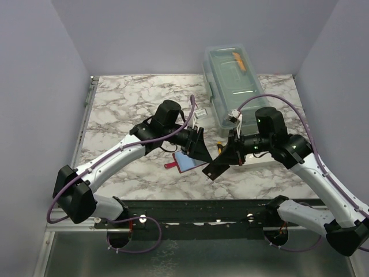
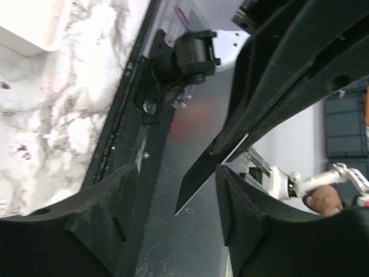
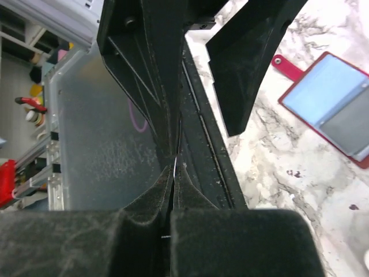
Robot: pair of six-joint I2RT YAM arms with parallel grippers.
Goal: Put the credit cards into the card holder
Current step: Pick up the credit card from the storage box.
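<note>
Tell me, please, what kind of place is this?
Probably a robot test cell: a marble-pattern table closed in by plain grey walls, with the left arm and right arm bolted to a rail at its edge.

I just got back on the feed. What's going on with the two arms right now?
The right end effector is shut on a dark credit card and holds it in the air, just right of the open red card holder. The holder lies flat on the marble table. The left end effector is open, holds nothing and hovers close beside the card. The card is not yet in the holder.
</note>
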